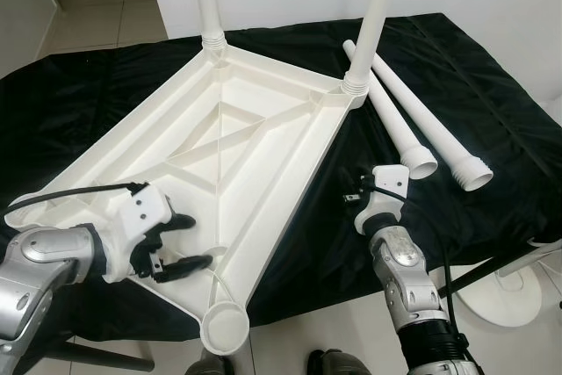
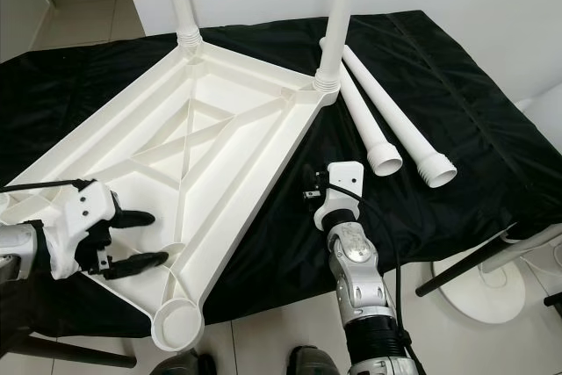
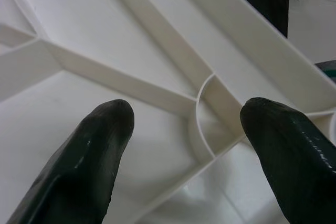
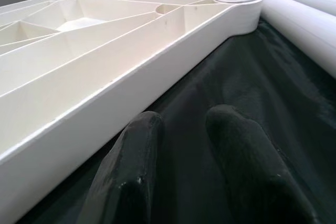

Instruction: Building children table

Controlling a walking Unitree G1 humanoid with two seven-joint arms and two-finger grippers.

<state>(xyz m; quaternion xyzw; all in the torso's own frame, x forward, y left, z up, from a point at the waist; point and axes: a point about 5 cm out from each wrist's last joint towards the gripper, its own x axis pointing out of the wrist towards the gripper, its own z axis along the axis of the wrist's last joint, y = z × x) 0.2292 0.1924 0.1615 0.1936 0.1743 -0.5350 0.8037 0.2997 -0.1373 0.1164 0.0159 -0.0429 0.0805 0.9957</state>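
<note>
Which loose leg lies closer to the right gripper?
The inner loose leg, lying next to the tabletop; its open end is nearer the right gripper than the outer leg.

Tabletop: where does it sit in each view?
Left eye: tabletop upturned, centre.
Right eye: centre-left.
Left wrist: close behind the fingers, ribbed underside.
Right wrist: side wall edge-on, lying on the cloth.
Shared landmark: its inner ribs.

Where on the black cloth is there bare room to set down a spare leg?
Free: black cloth right of the two loose legs, and the far-left corner beyond the tabletop. Crowded: the strip between tabletop edge and loose legs, where the right pincer sits.
</note>
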